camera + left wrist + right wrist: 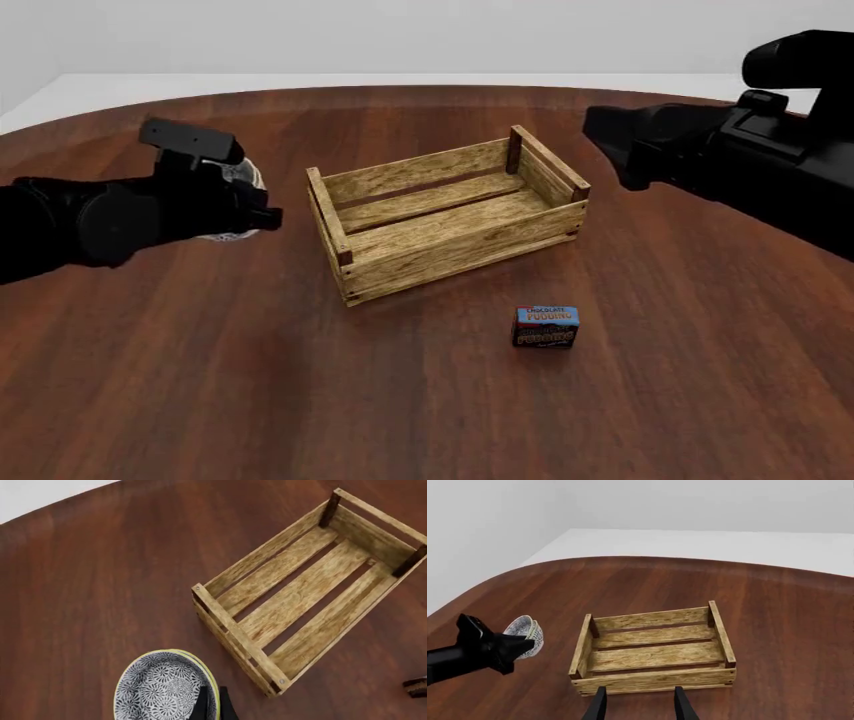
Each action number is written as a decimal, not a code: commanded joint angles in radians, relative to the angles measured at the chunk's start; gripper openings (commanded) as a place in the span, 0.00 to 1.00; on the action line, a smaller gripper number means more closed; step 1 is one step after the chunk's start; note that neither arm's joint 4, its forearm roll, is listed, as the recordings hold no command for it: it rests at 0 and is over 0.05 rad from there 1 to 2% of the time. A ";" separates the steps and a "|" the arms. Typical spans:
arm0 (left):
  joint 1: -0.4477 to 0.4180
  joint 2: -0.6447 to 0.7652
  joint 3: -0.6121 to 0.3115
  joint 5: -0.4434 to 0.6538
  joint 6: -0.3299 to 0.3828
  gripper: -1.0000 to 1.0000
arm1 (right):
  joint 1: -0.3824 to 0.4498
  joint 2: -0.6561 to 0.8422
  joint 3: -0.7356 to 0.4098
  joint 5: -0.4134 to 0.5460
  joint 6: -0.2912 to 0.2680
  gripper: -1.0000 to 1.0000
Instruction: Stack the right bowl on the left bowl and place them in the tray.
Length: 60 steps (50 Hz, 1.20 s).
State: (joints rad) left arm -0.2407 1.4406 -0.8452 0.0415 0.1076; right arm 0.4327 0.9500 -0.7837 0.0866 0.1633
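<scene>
So the stacking part is looking done: the left claw (212,705) is clamping the rim of the nested black-and-white patterned bowls (163,690), lifted to the left of the empty crate (447,215). Dropping them in is what's remaining. The right claw (638,704) is hanging apart.

L fingers (212,705) pinched close, R fingers (682,705) apart, both arms seemingly raised.
</scene>
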 commanded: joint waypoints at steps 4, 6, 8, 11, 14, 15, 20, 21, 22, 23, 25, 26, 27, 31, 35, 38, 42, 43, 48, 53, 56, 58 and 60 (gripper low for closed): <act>-0.059 0.006 -0.120 0.062 0.025 0.00 | 0.000 -0.001 0.001 0.002 0.000 1.00; -0.068 0.015 -0.136 0.066 0.024 0.00 | 0.001 0.000 0.001 0.002 -0.001 1.00; -0.080 0.023 -0.156 0.074 0.027 0.00 | -0.001 0.008 0.001 -0.003 0.000 1.00; -0.091 0.037 -0.187 0.084 0.035 0.00 | -0.002 0.011 0.001 -0.004 0.002 1.00; -0.102 0.040 -0.206 0.093 0.036 0.00 | -0.002 0.009 0.001 -0.002 0.002 1.00; -0.103 0.042 -0.214 0.099 0.039 0.00 | -0.002 0.010 0.001 -0.002 0.001 1.00; -0.124 0.059 -0.260 0.116 0.039 0.00 | -0.005 0.014 0.001 -0.005 0.002 1.00; -0.129 0.062 -0.268 0.120 0.035 0.00 | -0.005 0.015 0.001 -0.005 0.003 1.00; -0.136 0.068 -0.277 0.120 0.035 0.00 | -0.006 0.017 0.001 -0.006 0.003 1.00; -0.144 0.074 -0.284 0.120 0.035 0.00 | -0.007 0.018 0.001 -0.006 0.002 1.00; -0.148 0.085 -0.295 0.122 0.038 0.00 | -0.008 0.018 0.001 -0.007 0.004 1.00; -0.150 0.086 -0.298 0.123 0.038 0.00 | -0.009 0.019 0.001 -0.007 0.003 1.00; -0.156 0.095 -0.308 0.125 0.036 0.00 | -0.011 0.021 0.000 -0.008 0.004 1.00; -0.170 0.118 -0.341 0.133 0.029 0.00 | -0.013 0.024 0.000 -0.009 0.003 1.00; -0.184 0.153 -0.380 0.141 0.025 0.00 | -0.016 0.024 -0.002 -0.009 0.004 1.00; -0.197 0.180 -0.412 0.149 0.023 0.00 | -0.018 0.025 -0.001 -0.010 0.006 1.00; -0.206 0.208 -0.440 0.152 0.022 0.00 | -0.021 0.024 -0.002 -0.010 0.007 1.00; -0.208 0.215 -0.447 0.153 0.020 0.00 | -0.021 0.023 -0.002 -0.010 0.008 1.00; -0.218 0.268 -0.478 0.154 0.037 0.00 | -0.029 0.019 -0.003 -0.008 0.010 1.00; -0.234 0.296 -0.504 0.157 0.030 0.00 | -0.031 0.015 -0.003 -0.007 0.011 1.00; -0.241 0.313 -0.521 0.160 0.028 0.00 | -0.034 0.016 -0.004 -0.008 0.013 1.00; -0.249 0.327 -0.538 0.166 0.021 0.00 | -0.037 0.018 -0.004 -0.009 0.012 1.00; -0.255 0.340 -0.550 0.167 0.019 0.00 | -0.039 0.020 -0.004 -0.010 0.015 1.00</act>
State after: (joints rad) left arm -0.4678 1.7246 -1.3235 0.2005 0.1293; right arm 0.4028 0.9683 -0.7869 0.0782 0.1741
